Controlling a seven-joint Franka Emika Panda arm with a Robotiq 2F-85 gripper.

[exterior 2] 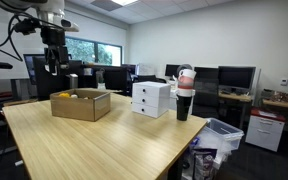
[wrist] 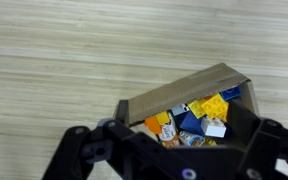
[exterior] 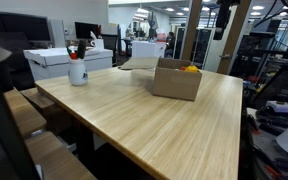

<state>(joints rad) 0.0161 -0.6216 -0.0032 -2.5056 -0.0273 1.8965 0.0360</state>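
Light wooden tabletop [exterior 2: 114,145], cardboard box [exterior 2: 80,107] of bright bits well below the hand [exterior 2: 52,66], fingers wide apart.

Even ceiling light lit the office brightly; soft glare lay on the table [exterior: 174,125]; the wrist view was slightly blurred

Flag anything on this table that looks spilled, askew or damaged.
Nothing stands out. The cardboard box sits flat on the table with its colourful pieces inside, none spilled. The cup stands upright, and the open gripper hangs above the box.
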